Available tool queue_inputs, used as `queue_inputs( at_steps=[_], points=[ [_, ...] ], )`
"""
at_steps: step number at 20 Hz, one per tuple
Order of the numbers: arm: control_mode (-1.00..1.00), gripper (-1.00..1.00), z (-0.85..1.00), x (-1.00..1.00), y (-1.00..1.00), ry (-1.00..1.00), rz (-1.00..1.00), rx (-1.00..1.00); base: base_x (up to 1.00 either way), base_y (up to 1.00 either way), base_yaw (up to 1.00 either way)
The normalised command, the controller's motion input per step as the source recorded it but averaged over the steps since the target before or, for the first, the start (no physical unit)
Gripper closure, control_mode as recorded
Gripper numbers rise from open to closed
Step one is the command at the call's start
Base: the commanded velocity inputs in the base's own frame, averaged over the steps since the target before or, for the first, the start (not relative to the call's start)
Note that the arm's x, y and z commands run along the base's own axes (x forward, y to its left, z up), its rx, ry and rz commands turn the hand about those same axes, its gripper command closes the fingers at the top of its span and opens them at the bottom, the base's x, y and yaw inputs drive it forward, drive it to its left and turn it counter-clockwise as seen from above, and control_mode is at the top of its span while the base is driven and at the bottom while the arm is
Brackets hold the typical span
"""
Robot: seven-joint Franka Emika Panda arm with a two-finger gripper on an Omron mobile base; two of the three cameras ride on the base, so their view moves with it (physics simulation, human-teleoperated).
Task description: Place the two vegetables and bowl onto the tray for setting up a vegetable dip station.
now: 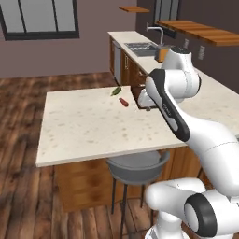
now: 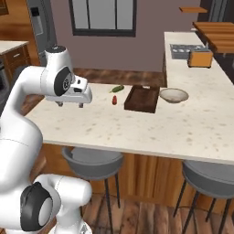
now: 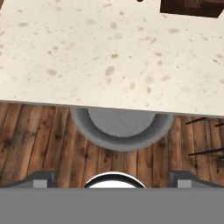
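No text, label, brand, number or sign can be read on anything here.

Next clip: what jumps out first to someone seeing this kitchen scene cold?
The big white arm dominates, its end effector open and empty above the floor by the pale island counter, short of everything. Beyond it lie a green cucumber and a red chilli close together, left of the dark wooden tray, with the tan bowl on the tray's right. Nothing sits on the tray yet, and grey stools are tucked under the counter's near edge.
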Motion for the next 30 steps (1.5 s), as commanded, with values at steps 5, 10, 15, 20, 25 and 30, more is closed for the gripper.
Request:
queue_inputs(
  at_steps=[5,10,15,20,25,30],
  points=[
    [1.0,-1.0,0.0,0.0,0.0,0.0,0.0,0.0,-0.12,0.61,0.0],
    [1.0,-1.0,0.0,0.0,0.0,0.0,0.0,0.0,-0.09,0.58,0.0],
    [1.0,-1.0,0.0,0.0,0.0,0.0,0.0,0.0,-0.07,0.43,0.0],
    [1.0,-1.0,0.0,0.0,0.0,0.0,0.0,0.0,-0.09,0.4,0.0],
    [1.0,-1.0,0.0,0.0,0.0,0.0,0.0,0.0,-0.12,0.36,0.0],
    [1.0,-1.0,0.0,0.0,0.0,0.0,0.0,0.0,-0.13,0.58,0.0]
  ],
)
